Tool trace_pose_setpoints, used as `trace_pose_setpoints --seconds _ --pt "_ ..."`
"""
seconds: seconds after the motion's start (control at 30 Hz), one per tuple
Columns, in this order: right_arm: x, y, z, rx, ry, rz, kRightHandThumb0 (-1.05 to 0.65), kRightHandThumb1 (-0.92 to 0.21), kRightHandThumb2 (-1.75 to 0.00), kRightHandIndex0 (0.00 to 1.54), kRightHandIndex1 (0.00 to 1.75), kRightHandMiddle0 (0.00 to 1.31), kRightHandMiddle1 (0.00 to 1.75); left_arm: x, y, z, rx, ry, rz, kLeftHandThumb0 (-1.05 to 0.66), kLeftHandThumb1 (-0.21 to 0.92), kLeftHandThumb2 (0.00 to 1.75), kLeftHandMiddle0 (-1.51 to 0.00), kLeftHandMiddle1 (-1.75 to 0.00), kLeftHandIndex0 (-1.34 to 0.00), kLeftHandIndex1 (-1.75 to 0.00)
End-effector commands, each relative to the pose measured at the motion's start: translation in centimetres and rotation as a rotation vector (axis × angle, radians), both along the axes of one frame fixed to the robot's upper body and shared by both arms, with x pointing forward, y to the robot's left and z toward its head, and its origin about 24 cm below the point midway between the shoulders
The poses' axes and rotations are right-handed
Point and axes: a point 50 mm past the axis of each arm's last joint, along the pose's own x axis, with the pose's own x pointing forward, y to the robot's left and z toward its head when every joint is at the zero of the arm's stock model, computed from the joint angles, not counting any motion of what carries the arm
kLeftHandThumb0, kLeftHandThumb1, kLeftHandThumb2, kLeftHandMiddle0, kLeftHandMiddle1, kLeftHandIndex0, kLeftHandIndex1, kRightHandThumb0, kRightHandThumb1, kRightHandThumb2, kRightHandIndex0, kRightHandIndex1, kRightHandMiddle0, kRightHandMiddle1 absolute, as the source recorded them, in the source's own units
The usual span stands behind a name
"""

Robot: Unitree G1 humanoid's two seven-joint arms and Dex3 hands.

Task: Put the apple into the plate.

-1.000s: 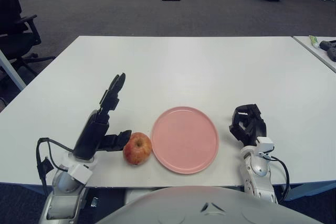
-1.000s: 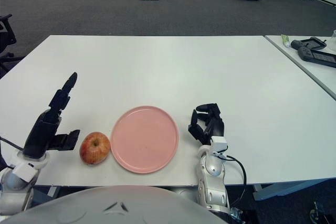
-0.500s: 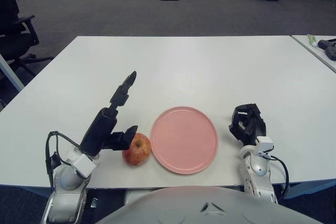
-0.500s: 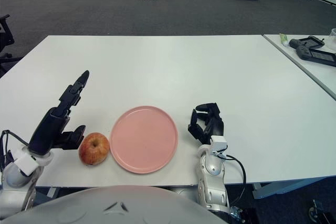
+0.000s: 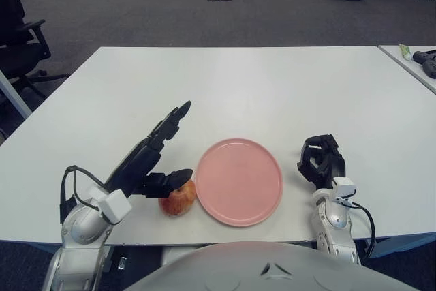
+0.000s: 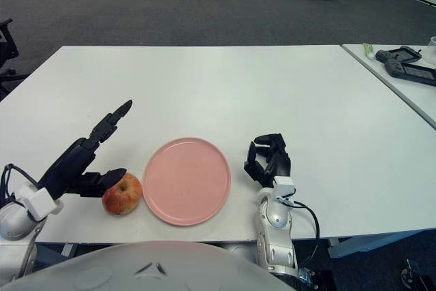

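Left robot hand [image 5: 151, 161], lower left of frame: fingers spread, thumb over the apple [image 5: 178, 198], grasping nothing. Plate [image 5: 239, 180] beside apple. Right robot hand [image 5: 321, 162], lower right: curled, empty, on the surface [image 5: 272, 86].

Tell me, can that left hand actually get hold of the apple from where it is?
Not from there. The left hand hangs right over the apple with fingers spread, but the apple is below its thumb, outside its grasp. The plate sits just beside the apple, apparently leaving room for the fingers to close.

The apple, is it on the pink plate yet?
No, the apple sits on the table just left of the pink plate.
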Motion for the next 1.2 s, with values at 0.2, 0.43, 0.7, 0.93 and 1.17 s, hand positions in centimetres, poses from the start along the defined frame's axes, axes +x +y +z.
trace_pose_setpoints --seconds 0.2,0.43,0.7,0.93,1.17 --pt "-0.2 -0.2 -0.3 0.01 0.033 -0.016 -0.39 -0.64 -0.91 0.61 1.75 0.37 1.75 -5.0 0.9 -3.9 0.118 0.366 0.08 -1.05 0.89 0.32 0.0 0.0 0.0 0.0" --pt "-0.1 -0.2 -0.2 0.003 0.035 -0.013 -0.39 -0.64 -0.91 0.6 1.75 0.37 1.75 -5.2 1.3 -4.3 0.141 0.393 0.12 -1.05 0.88 0.3 0.0 0.0 0.0 0.0" --pt "0.1 -0.2 0.0 0.011 0.032 -0.012 -0.39 -0.64 -0.91 0.6 1.75 0.37 1.75 -5.3 1.4 -4.2 0.221 0.403 0.161 -1.05 0.87 0.29 0.0 0.0 0.0 0.0" --pt "0.2 -0.2 0.0 0.008 0.031 -0.017 -0.39 -0.65 -0.9 0.6 1.75 0.36 1.75 -5.3 1.4 -4.2 0.279 0.413 0.19 -1.05 0.85 0.27 0.0 0.0 0.0 0.0" --pt "0.3 -0.2 0.1 0.002 0.021 -0.016 -0.39 -0.64 -0.91 0.62 1.75 0.37 1.75 -5.6 1.6 -4.8 0.358 0.42 0.219 -1.05 0.83 0.27 0.0 0.0 0.0 0.0"
